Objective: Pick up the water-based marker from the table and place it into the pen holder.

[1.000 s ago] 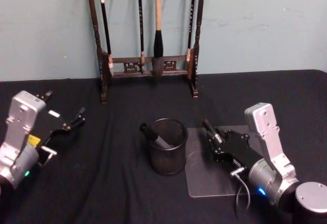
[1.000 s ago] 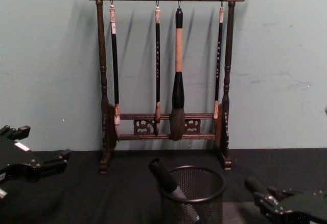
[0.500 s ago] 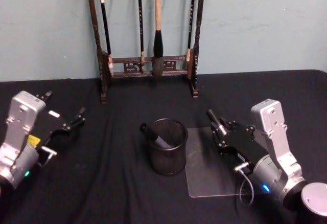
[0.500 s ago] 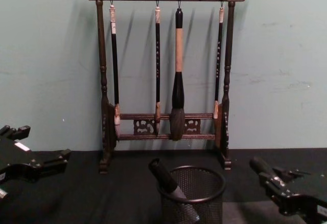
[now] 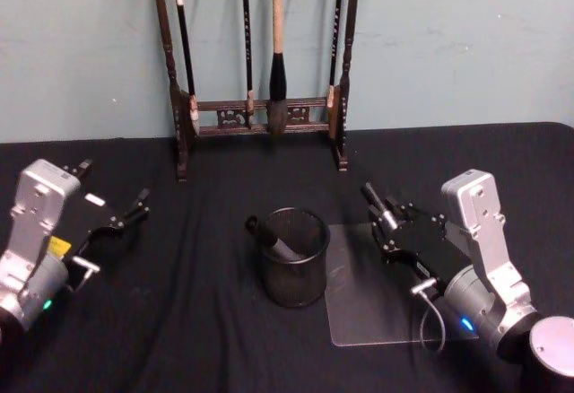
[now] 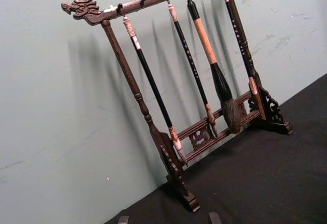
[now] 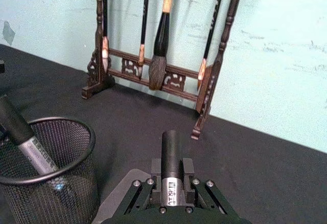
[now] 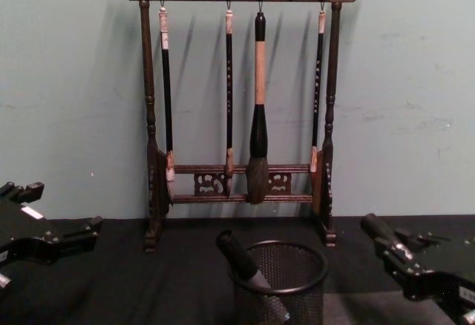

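Right gripper (image 5: 384,218) is clamped on the water-based marker (image 7: 171,158), over the clear sheet (image 5: 363,314) just right of the pen holder (image 5: 296,287) on the table (image 5: 197,321); carry the barrel across the rim, tilt it toward upright, and release only once its lower end is inside the mesh; steer clear of the other marker (image 5: 272,240), which leans in the cup against its left rim. Left gripper (image 5: 115,184) is parked at the left, fingers apart.
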{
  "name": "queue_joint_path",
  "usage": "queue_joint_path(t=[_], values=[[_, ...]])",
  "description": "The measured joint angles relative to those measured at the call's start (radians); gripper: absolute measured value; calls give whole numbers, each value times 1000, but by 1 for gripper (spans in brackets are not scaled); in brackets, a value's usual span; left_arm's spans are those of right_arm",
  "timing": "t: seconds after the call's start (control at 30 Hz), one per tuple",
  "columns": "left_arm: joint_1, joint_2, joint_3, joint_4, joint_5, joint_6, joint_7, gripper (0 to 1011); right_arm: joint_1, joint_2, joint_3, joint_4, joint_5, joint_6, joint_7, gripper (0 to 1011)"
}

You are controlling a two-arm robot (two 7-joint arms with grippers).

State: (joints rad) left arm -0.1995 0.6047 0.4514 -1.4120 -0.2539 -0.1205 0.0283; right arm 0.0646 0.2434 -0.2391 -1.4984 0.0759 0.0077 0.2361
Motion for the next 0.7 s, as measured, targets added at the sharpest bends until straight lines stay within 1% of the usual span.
queue_joint_path(t=[0.27,0.5,0.7], values=[[0,0,0,0,0,0,0,1009,28,-8,-2,18,2,-6,15,242],[0,0,0,0,0,0,0,1009,75,-14,-14,59,5,-18,30,242],[0,0,0,0,0,0,0,1009,99,-17,-25,72,5,-22,37,242]])
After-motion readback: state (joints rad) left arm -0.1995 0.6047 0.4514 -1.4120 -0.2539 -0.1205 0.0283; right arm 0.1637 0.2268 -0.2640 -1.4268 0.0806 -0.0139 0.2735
